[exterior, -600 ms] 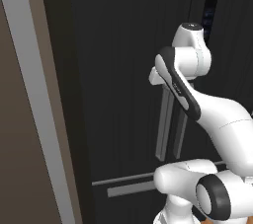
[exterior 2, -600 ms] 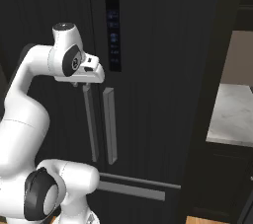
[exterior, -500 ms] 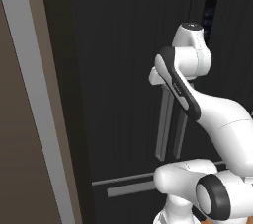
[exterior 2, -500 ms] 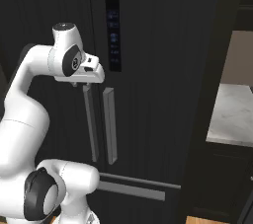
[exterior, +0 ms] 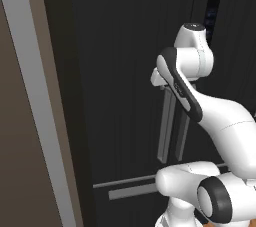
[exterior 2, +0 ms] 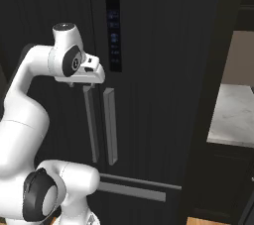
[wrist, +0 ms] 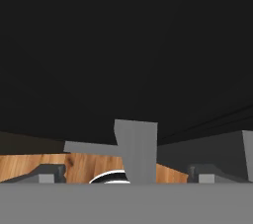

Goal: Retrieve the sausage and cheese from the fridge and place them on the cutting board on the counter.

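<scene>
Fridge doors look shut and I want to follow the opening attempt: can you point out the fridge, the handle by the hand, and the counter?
fridge [exterior 2: 163,70], right base view, bare black door front.
handle [exterior 2: 91,125], right base view, middle of the left grey bar.
counter [exterior 2: 235,117], right base view, marbled top.

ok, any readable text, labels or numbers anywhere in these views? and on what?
No readable text.
Fridge: the narrow control panel on its closed black door shows small bluish marks, too small and blurred to read; it also shows in the left base view.
Fridge handles, counter, robot arm: no lettering visible.
</scene>
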